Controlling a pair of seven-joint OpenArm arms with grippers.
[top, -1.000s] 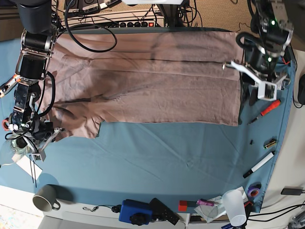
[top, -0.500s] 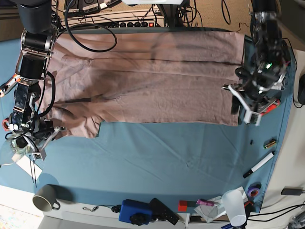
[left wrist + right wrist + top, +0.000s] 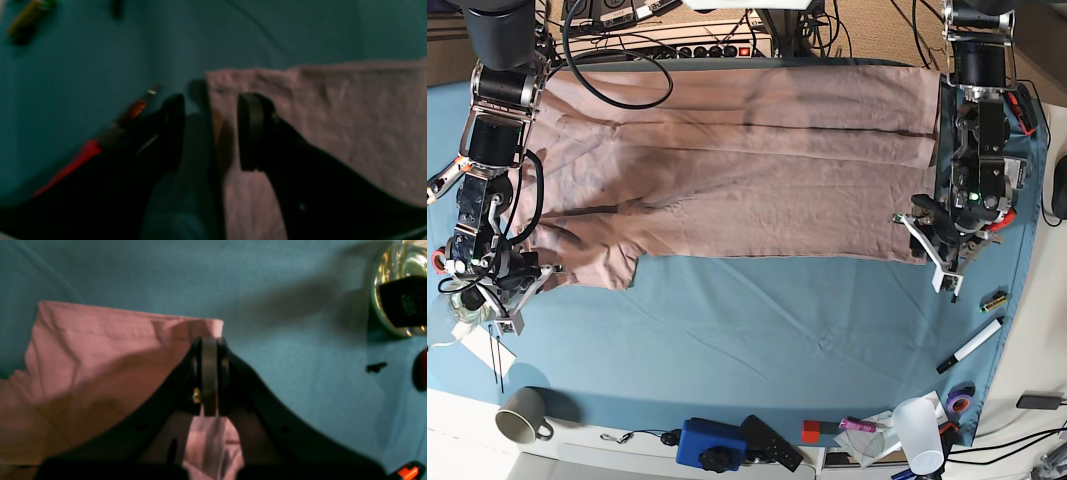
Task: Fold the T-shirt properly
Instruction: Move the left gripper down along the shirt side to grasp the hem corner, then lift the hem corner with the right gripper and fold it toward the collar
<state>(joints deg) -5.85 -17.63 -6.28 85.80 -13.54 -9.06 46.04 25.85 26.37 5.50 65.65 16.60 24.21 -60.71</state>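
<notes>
While T-shirt (image 3: 727,170) lies spread on blue cloth (image 3: 777,340), we note left gripper (image 3: 210,133) gaping astride shirt's hem corner, one finger (image 3: 253,130) over fabric, other over cloth, nothing grasped. Right gripper (image 3: 209,373) clamped tight on sleeve edge at shirt's opposite end. Red screwdriver (image 3: 83,156) just beside left gripper.

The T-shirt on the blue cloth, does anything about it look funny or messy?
A little. The T-shirt is spread out but wrinkled, with long creases across it, and one sleeve sticks out past its straight lower edge. The right pincer is pinching that sleeve's corner. Nothing looks torn or spilled.
</notes>
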